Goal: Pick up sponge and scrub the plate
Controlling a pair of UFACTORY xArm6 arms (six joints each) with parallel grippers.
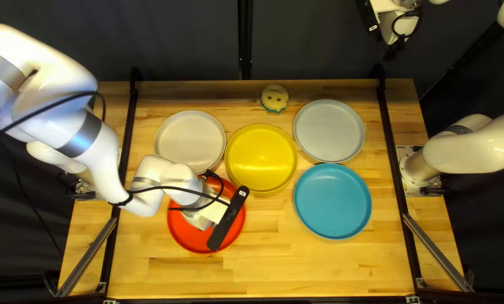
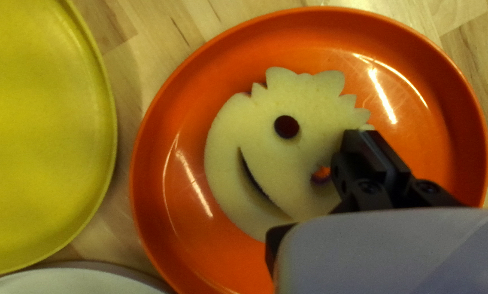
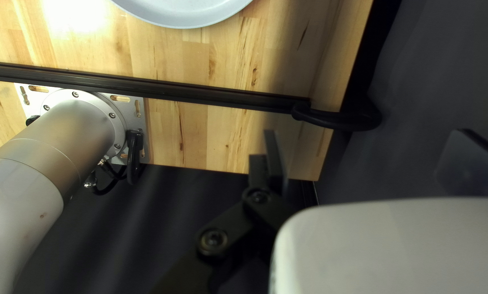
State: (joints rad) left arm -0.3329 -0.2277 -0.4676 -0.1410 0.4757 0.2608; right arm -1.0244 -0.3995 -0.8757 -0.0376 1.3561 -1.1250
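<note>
From the left jaws (image 2: 368, 134), nearly closed on its edge, the sponge (image 2: 293, 163) extends toward the yellow plate (image 2: 37, 136). The right jaws (image 3: 366, 136) stand wide, empty.

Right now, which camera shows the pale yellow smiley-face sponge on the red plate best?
Left wrist view: it shows the sponge's face, both eye holes and mouth, with one edge blocked. In the top left view my white left arm covers its spot, hiding it. Right wrist view: none of it.
</note>
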